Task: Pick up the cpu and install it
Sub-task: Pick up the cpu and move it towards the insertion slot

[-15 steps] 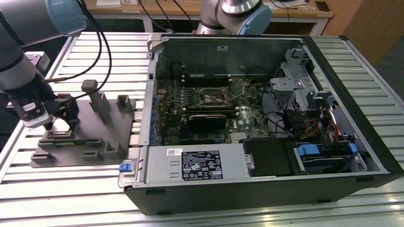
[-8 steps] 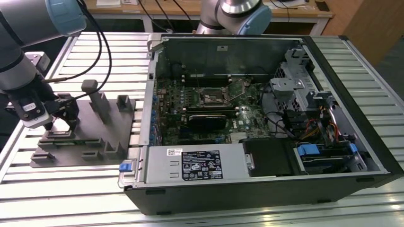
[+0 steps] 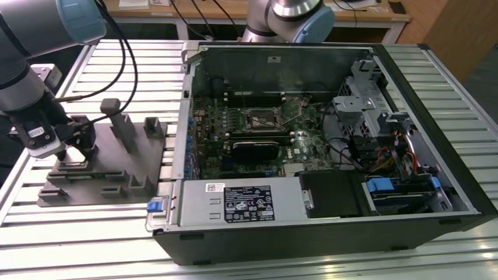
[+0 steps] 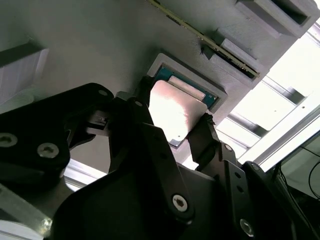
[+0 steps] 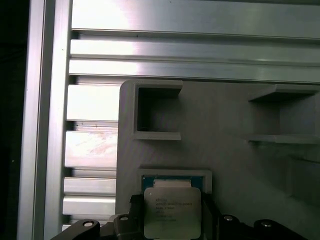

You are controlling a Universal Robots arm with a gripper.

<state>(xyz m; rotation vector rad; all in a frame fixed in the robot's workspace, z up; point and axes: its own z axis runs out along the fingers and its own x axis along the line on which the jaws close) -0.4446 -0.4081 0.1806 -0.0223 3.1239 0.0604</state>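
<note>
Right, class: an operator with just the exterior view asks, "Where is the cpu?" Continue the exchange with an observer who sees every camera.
Observer: In the first wrist view, the cpu lies in a framed recess of the grey fixture.
Operator: Which face is up?
Observer: Its silver metal top, with a green edge showing along one side.
Operator: How near is the gripper?
Observer: In the second wrist view, the gripper is right at the cpu.
</note>
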